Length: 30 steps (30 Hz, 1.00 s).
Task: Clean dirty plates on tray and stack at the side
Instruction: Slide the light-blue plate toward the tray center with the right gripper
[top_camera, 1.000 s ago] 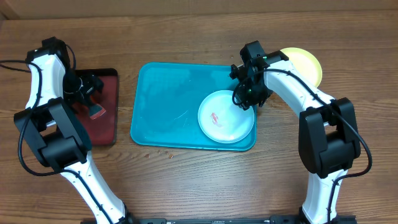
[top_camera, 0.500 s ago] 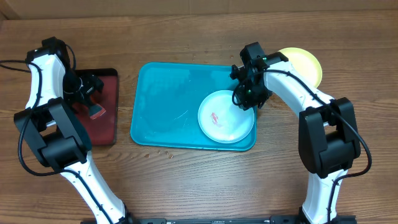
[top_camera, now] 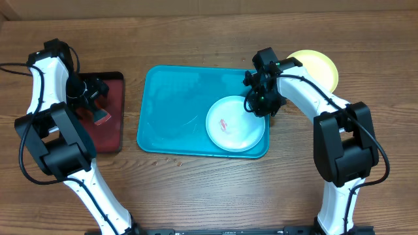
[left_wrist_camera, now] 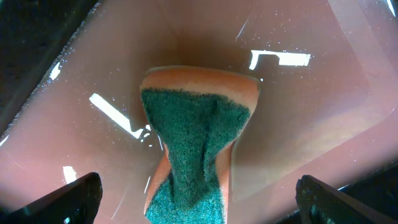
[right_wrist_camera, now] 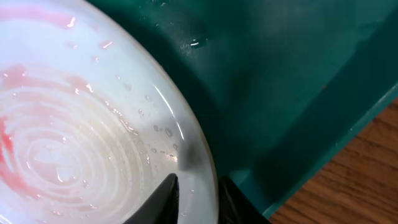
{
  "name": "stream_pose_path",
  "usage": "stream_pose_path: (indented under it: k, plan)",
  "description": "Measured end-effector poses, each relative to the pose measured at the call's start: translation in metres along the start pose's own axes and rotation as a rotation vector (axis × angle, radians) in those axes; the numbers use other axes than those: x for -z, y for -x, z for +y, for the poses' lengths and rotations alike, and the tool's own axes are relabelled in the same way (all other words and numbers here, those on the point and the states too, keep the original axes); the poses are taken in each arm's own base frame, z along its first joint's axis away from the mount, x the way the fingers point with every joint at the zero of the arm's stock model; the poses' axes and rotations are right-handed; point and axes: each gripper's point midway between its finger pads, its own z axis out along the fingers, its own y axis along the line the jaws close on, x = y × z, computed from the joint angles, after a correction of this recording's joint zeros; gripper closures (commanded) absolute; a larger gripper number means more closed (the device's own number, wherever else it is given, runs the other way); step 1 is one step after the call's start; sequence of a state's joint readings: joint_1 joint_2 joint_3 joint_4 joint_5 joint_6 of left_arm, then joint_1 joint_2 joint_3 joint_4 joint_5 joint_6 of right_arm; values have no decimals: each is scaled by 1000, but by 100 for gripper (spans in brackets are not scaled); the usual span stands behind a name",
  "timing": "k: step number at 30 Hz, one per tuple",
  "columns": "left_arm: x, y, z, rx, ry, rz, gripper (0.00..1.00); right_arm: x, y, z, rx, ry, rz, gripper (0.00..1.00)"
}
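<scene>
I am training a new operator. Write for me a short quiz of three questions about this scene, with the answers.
1. True or false: the round white plastic plate on the large turquoise plastic tray is already clean.
2. Which gripper is shut on this plate's rim? A) left B) right
3. Fill in: the green-and-orange sponge lies on the dark red tray between the open fingers of the ___ gripper.
Key: 1 false, a red smear remains. 2 B, the right gripper. 3 left, the left gripper.
</scene>
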State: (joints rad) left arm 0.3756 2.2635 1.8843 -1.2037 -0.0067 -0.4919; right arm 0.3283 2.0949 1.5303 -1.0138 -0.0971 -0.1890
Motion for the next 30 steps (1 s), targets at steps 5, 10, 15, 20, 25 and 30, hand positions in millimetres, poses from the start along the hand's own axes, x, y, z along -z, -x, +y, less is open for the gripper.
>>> stream_pose_path:
  k: [5,10,15,20,25,30]
  plan:
    - [0,-3,-5,0,-31,17,0,0,12,5,-37,-3,-44,96]
    - [1,-9,-17,0,-101,54,0,0,41,28,-75,11,-154,96]
    - [2,-13,-24,0,-138,74,0,1,62,54,-117,37,-237,77]
    - [2,-14,-25,0,-147,83,0,0,58,57,-165,41,-221,71]
    - [3,-15,-25,0,-150,85,0,-2,51,53,-184,30,-193,71]
    - [3,-15,-25,1,-150,85,8,-10,49,52,-193,31,-200,76]
